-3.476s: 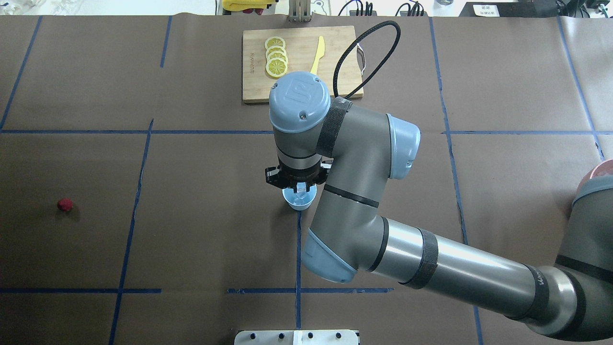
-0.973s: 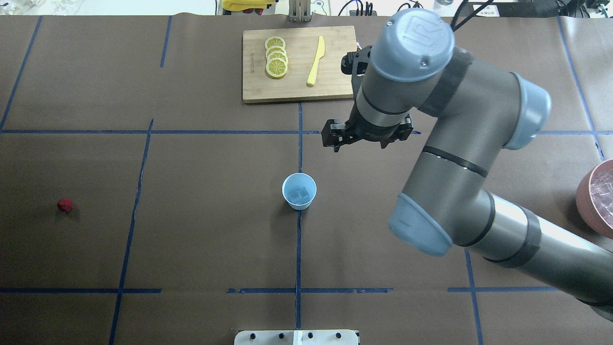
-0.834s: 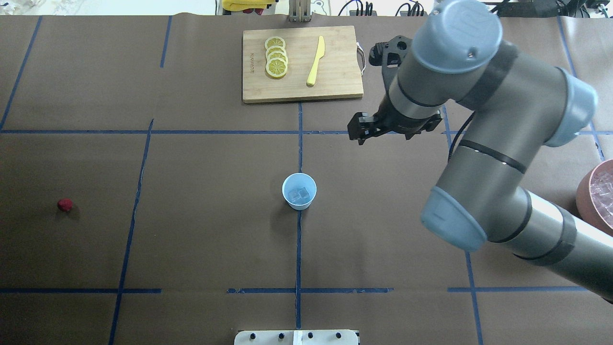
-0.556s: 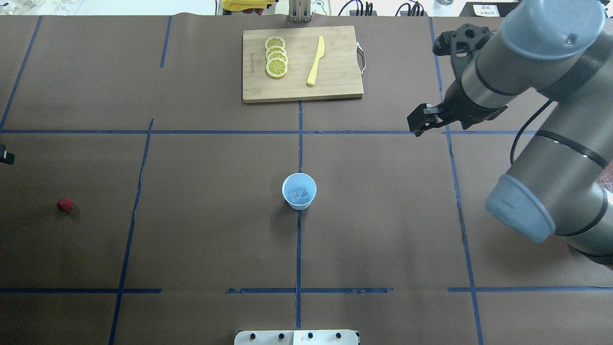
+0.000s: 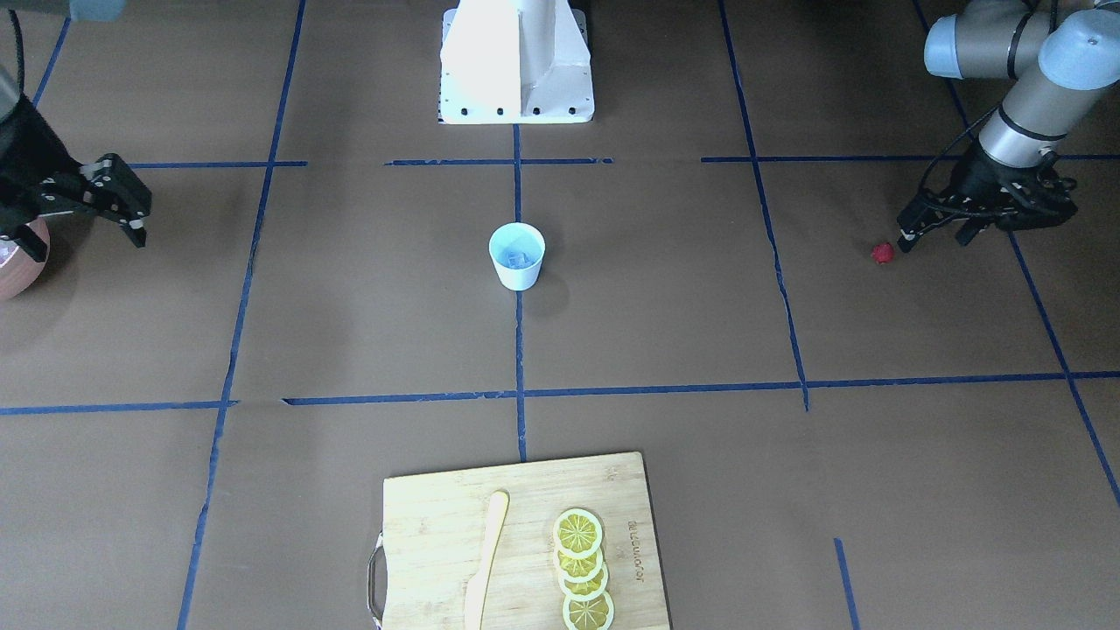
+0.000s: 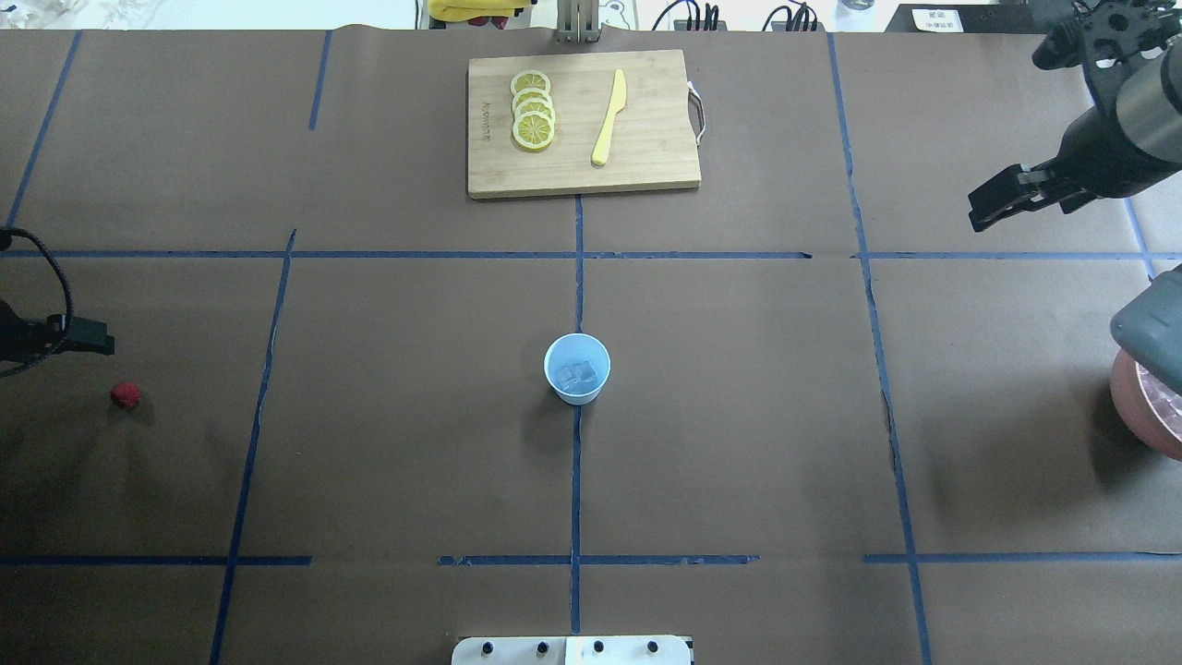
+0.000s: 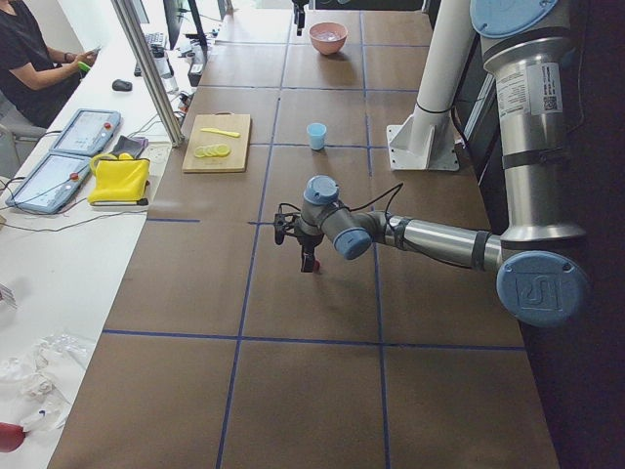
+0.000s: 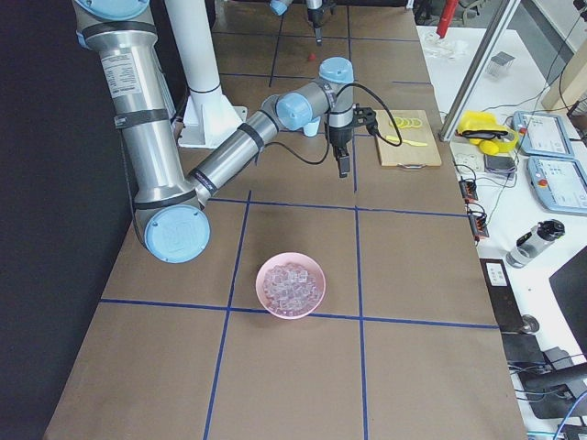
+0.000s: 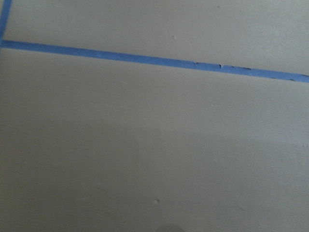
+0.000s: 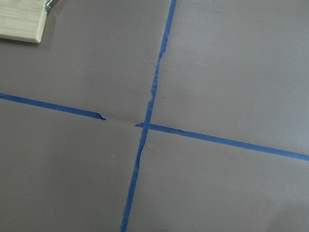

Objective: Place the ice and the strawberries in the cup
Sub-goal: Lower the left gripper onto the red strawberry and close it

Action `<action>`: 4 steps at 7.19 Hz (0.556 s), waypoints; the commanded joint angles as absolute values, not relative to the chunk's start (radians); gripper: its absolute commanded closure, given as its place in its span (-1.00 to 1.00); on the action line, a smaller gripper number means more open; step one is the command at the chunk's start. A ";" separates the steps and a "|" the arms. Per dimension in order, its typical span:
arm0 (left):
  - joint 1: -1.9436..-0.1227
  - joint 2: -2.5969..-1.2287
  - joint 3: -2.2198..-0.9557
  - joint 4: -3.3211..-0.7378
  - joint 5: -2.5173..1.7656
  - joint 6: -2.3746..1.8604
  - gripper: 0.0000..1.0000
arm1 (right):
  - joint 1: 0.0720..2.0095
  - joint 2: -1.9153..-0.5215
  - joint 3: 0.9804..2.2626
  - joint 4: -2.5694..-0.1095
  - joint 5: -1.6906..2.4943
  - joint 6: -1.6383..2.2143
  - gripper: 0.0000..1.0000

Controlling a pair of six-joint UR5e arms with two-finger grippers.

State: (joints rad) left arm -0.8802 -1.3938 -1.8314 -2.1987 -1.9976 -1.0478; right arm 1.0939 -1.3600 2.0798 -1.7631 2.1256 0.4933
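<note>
Our left gripper (image 5: 933,238), jaws spread and empty, hangs well apart from the cup (image 5: 516,255); the strawberry (image 5: 883,253) lies just beside it, on its cup side

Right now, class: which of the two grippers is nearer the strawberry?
The left gripper, close beside the strawberry; the right gripper is far off, by the pink bowl.

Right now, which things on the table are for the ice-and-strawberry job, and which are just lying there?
For the job:
- cup
- ice cubes already in it
- strawberry, alone on the table
- pink bowl holding spare ice

Just lying about:
- cutting board
- lemon slices
- yellow knife
</note>
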 commanded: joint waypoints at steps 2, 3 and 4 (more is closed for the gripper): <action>-0.793 -1.399 -1.765 -2.286 -1.921 -1.121 -0.95 | 1.147 -1.390 2.051 -1.761 2.149 0.420 -0.99; -0.785 -1.404 -1.738 -2.302 -1.921 -1.121 -0.90 | 1.147 -1.390 2.051 -1.761 2.149 0.423 -0.99; -0.778 -1.405 -1.738 -2.301 -1.921 -1.121 -0.86 | 1.147 -1.390 2.049 -1.761 2.149 0.423 -0.99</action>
State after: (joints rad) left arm -0.7879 -1.4019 -1.7528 -2.2885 -1.9221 -1.1197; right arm 1.1466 -1.3891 2.0513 -1.7610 2.1488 0.4233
